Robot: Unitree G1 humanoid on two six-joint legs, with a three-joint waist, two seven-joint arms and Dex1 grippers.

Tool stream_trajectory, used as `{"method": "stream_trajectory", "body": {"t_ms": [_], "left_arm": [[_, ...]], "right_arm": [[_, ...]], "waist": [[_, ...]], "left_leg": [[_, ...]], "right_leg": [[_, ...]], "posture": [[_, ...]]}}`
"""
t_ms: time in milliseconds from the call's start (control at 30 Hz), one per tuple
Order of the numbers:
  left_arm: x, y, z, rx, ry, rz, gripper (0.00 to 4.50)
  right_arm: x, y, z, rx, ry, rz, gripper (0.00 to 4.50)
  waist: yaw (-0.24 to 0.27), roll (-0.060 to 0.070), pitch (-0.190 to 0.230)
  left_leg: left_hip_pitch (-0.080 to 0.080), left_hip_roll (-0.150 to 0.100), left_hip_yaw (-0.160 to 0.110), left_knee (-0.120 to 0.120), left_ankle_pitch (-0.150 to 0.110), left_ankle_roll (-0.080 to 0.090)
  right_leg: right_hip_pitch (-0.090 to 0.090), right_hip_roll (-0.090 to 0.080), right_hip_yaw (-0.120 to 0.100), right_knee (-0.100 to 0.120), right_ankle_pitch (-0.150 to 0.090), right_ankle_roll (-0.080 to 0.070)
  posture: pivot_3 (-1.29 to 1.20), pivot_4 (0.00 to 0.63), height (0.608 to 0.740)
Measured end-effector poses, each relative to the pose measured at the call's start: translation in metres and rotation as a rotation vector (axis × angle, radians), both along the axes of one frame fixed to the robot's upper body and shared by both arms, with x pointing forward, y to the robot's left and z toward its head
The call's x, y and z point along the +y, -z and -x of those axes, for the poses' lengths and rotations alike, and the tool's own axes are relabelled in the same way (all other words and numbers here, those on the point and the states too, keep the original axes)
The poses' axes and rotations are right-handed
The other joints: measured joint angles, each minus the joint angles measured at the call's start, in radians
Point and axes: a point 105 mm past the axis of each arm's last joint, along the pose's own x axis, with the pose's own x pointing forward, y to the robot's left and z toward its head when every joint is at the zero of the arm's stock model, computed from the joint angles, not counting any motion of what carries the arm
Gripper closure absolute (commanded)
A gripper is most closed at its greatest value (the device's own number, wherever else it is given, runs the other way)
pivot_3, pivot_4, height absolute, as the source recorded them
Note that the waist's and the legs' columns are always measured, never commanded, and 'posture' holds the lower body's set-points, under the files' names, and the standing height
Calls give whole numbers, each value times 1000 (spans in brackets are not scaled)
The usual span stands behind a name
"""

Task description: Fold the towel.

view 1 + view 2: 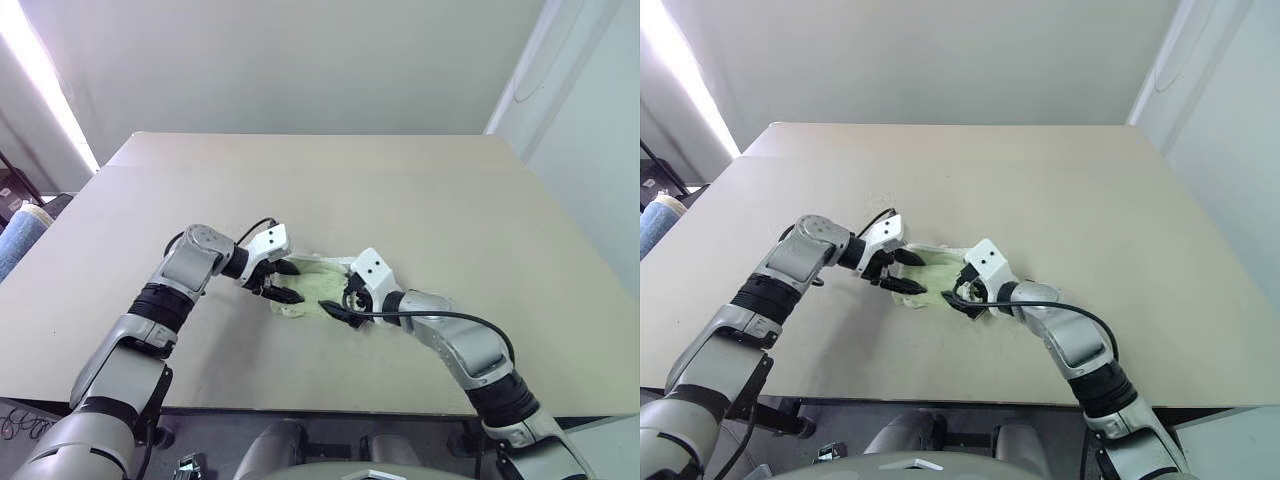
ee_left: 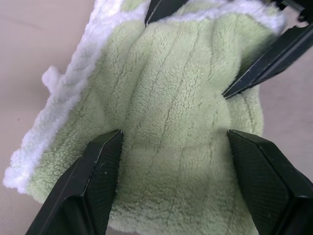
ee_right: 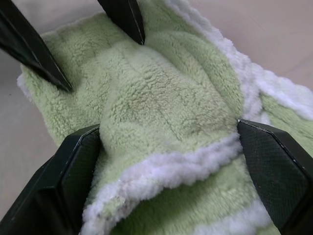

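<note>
- A beige table (image 1: 420,200) spreads out on every side of the two hands, its top bare and plain, its near edge running just below them.
- A rolled blue-and-beige fabric (image 1: 20,232) lies well off to the left of the left hand, beyond the table's left edge.
- Dark objects (image 1: 12,190), possibly furniture, stand behind that roll, too cropped to make out.
- A pale wall (image 1: 300,60) rises past the table's far edge, well beyond both hands.
</note>
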Motion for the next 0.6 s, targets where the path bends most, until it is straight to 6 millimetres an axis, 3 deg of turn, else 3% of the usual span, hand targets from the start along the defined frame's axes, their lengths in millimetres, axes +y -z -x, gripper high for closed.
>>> {"method": "stream_trajectory", "body": {"t_ms": [100,233,300,600], "left_arm": [[0,-17,-1,49,-19,102,909],[-1,-61,-13,16,-49,264,909],[3,-75,-18,-14,-69,298,909],[48,-53,-25,-56,-169,194,909]], "right_arm": [[-8,-22,1,-18,12,-102,0],[-22,-59,3,-70,26,-244,0],[-29,-63,6,-66,36,-270,0],[-57,-64,40,-3,33,-287,0]], "waist": [[-1,0,0],[-1,0,0],[-2,0,0],[0,0,0]], "left_leg": [[-1,0,0,0,0,0],[-1,0,-1,0,0,0],[0,0,0,0,0,0],[-1,0,0,-1,0,0]], "right_leg": [[-1,0,0,0,0,0],[-1,0,0,0,0,0],[-1,0,0,0,0,0],[-1,-1,0,-1,0,-1]], "posture": [[0,0,692],[0,0,692],[0,0,692],[0,0,692]]}}
